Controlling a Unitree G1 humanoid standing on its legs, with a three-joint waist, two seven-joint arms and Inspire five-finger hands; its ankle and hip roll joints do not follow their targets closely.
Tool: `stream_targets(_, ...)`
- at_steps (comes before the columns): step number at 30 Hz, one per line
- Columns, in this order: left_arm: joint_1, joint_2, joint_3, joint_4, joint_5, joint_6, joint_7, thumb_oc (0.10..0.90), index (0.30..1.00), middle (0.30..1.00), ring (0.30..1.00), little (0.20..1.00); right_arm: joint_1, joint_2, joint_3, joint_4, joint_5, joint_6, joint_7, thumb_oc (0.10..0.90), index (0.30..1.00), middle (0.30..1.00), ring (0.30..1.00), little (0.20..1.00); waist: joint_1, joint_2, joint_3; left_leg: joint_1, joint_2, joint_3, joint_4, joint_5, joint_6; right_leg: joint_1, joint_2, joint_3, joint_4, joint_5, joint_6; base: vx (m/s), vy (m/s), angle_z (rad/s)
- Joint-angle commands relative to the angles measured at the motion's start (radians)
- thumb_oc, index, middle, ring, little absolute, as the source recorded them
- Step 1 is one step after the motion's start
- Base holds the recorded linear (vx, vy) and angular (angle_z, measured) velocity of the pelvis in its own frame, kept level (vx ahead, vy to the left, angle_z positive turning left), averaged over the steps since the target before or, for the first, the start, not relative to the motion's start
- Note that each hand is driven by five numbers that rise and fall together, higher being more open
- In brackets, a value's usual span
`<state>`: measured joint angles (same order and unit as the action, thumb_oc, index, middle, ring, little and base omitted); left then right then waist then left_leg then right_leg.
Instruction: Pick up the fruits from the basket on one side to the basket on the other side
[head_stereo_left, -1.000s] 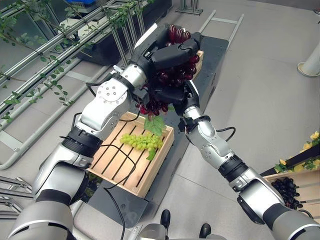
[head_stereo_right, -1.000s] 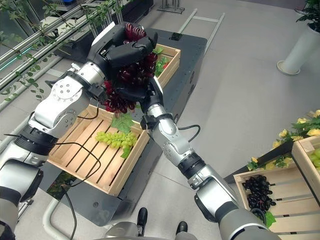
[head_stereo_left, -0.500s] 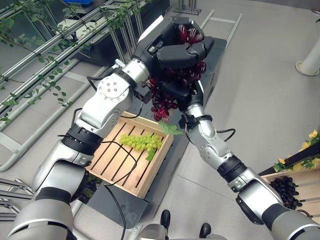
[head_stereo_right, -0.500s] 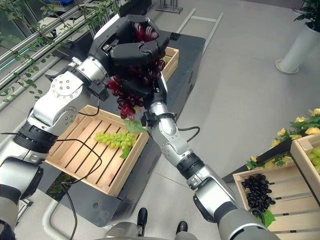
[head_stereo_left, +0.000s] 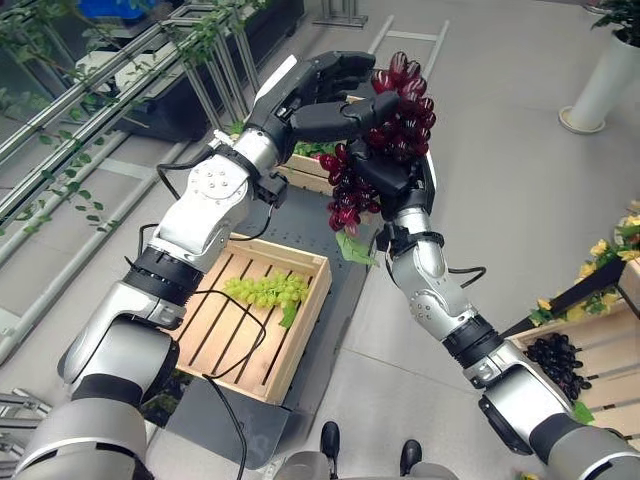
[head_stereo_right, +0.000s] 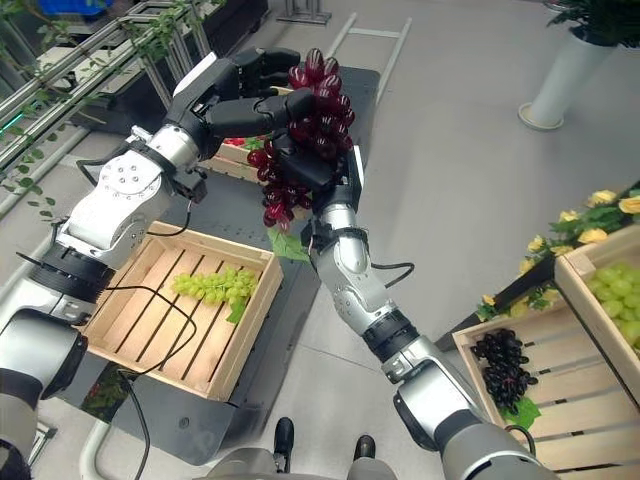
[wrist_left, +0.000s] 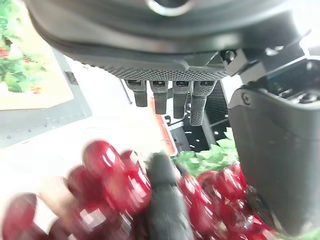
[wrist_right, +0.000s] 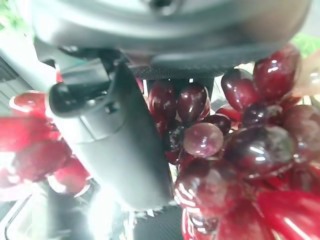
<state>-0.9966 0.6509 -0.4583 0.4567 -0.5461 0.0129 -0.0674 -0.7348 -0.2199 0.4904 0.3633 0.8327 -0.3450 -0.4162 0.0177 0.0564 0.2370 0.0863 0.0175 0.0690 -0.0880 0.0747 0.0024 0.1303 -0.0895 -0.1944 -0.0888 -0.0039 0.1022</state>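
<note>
A bunch of red grapes (head_stereo_left: 385, 130) hangs in the air above the dark platform (head_stereo_left: 330, 250), held up by the right hand alone. The right hand (head_stereo_left: 395, 175) has its fingers curled round the bunch from below and behind; in the right wrist view the grapes (wrist_right: 225, 140) crowd against its palm and thumb (wrist_right: 115, 140). The left hand (head_stereo_left: 320, 100) reaches in from the other side, its fingers (wrist_left: 172, 97) fairly straight and its thumb lying against the top of the bunch, but it has let go of the grapes, leaving them to the right hand. A green leaf (head_stereo_left: 352, 248) dangles from the lower end of the bunch.

Below and to the left of the red grapes, a wooden crate (head_stereo_left: 300, 330) sits on the platform with a bunch of green grapes (head_stereo_left: 265, 290) lying in it near its far side. Beyond the red grapes, a second crate (head_stereo_right: 235, 160) holding leaves and something red shows behind the left hand.

To the right of the red grapes, well apart from them, a crate (head_stereo_right: 560, 400) holds a bunch of black grapes (head_stereo_right: 500, 365). Just beside it another crate (head_stereo_right: 590, 300) holds green grapes, with yellow flowers (head_stereo_right: 590, 215) near its edge.
</note>
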Motion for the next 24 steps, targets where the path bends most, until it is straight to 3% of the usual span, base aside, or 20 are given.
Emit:
stream_targets(1, -0.039, -0.002, 0.004, 0.187, 0.019, -0.105, 0.082, 0.800, 0.900, 0.900, 0.900, 0.900, -0.023, 0.019, -0.113, -0.075, -0.056, -0.200, 0.018, 0.400, 0.300, 0.300, 0.300, 0.300, -0.007, -0.003, -0.243, 0.006, -0.019, 0.005, 0.001, -0.080, -0.008, -0.027, 0.002, 0.009, 0.002, 0.029, -0.038, 0.01, 0.018, -0.25)
stream_targets(13, 0.119, -0.067, 0.141, 0.220, 0.057, -0.267, 0.278, 0.800, 0.900, 0.900, 0.900, 0.900, 0.173, -0.013, -0.147, -0.041, -0.037, -0.145, 0.152, 0.400, 0.300, 0.300, 0.300, 0.300, -0.067, -0.013, -0.224, 0.023, -0.005, 0.068, 0.001, -0.092, -0.006, -0.047, 0.009, 0.069, 0.002, 0.040, -0.036, 0.00, 0.017, -0.22)
stream_targets(19, 0.201, -0.098, 0.170, 0.201, 0.080, -0.269, 0.266, 0.800, 0.900, 0.900, 0.900, 0.900, 0.262, -0.026, -0.164, -0.032, -0.056, -0.099, 0.233, 0.400, 0.300, 0.300, 0.300, 0.300, -0.089, -0.015, -0.210, 0.028, -0.003, 0.090, 0.001, -0.095, -0.004, -0.055, 0.011, 0.088, 0.002, 0.047, -0.033, 0.00, 0.023, -0.22)
stream_targets(23, 0.272, -0.125, 0.175, 0.180, 0.080, -0.255, 0.204, 0.800, 0.900, 0.900, 0.900, 0.900, 0.324, -0.043, -0.160, -0.021, -0.071, -0.065, 0.324, 0.400, 0.300, 0.300, 0.300, 0.300, -0.097, -0.020, -0.199, 0.031, -0.003, 0.100, 0.001, -0.098, -0.002, -0.058, 0.013, 0.094, 0.002, 0.050, -0.031, 0.00, 0.013, -0.14)
stream_targets(24, 0.341, -0.152, 0.179, 0.154, 0.075, -0.241, 0.180, 0.800, 0.900, 0.900, 0.900, 0.900, 0.373, -0.056, -0.160, -0.010, -0.079, -0.031, 0.383, 0.400, 0.300, 0.300, 0.300, 0.300, -0.101, -0.024, -0.190, 0.034, -0.003, 0.103, 0.001, -0.101, 0.001, -0.059, 0.015, 0.100, 0.002, 0.053, -0.031, 0.00, 0.010, -0.08)
